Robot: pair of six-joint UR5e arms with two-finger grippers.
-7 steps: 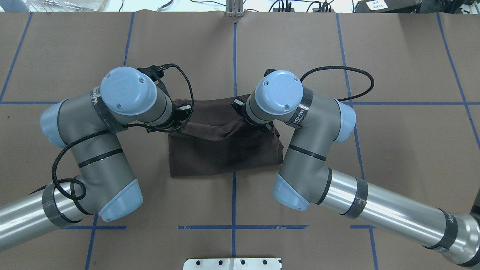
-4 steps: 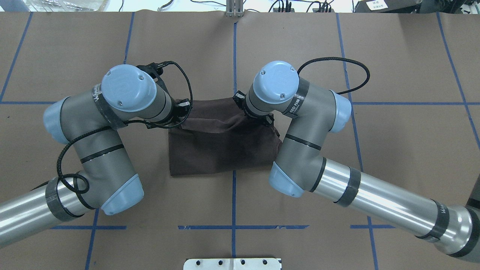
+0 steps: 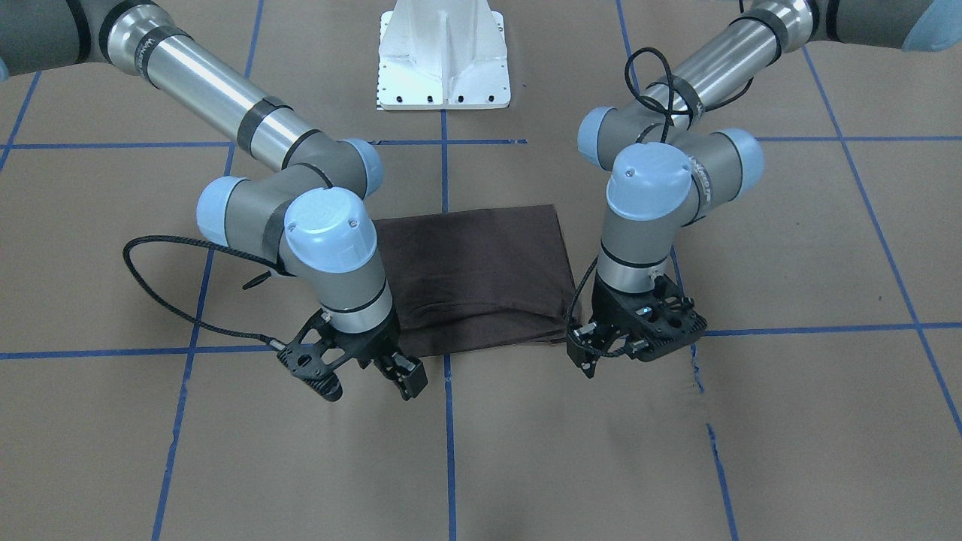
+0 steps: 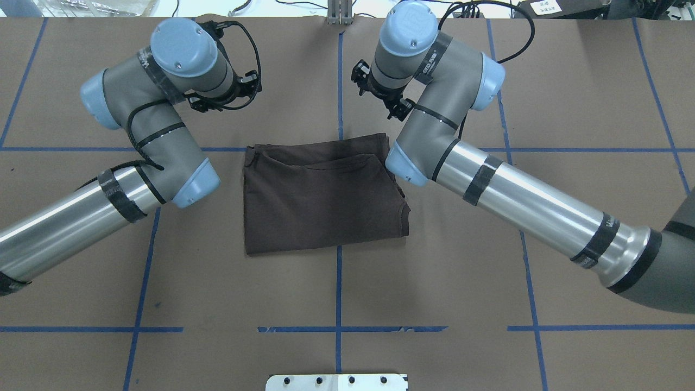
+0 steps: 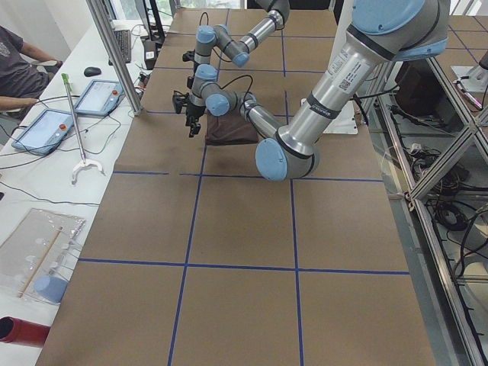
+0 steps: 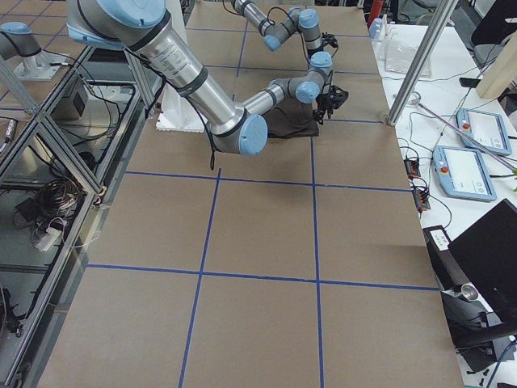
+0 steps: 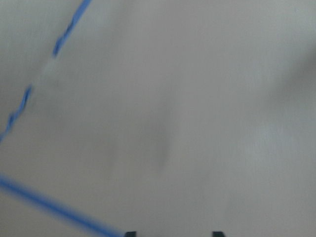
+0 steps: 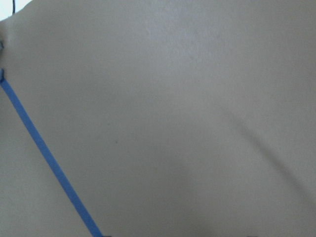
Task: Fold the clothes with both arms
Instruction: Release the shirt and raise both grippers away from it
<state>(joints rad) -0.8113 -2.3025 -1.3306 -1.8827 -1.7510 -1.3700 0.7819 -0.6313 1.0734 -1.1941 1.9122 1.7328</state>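
Observation:
The dark brown T-shirt [image 4: 326, 201] lies folded into a rough rectangle at the table's middle, with a fold ridge near its far edge; it also shows in the front-facing view [image 3: 473, 263]. My right gripper [image 3: 368, 382] hangs above the bare table just beyond the shirt's far edge, with its jaws apart and empty. My left gripper [image 3: 594, 355] hangs beyond the shirt's other far corner, also empty; the left wrist view shows two finger tips apart over bare paper. Neither gripper touches the shirt.
Brown paper with blue tape lines [image 4: 339, 326] covers the table. The white bolted pedestal [image 3: 443, 60] stands at the robot's side. Tablets [image 5: 49, 122] and a seated person [image 5: 15, 57] are beyond the table's far edge.
Both arms have let go of the shirt's far edge and moved away from it toward the table's far side. The lifted cloth now lies flat and folded.

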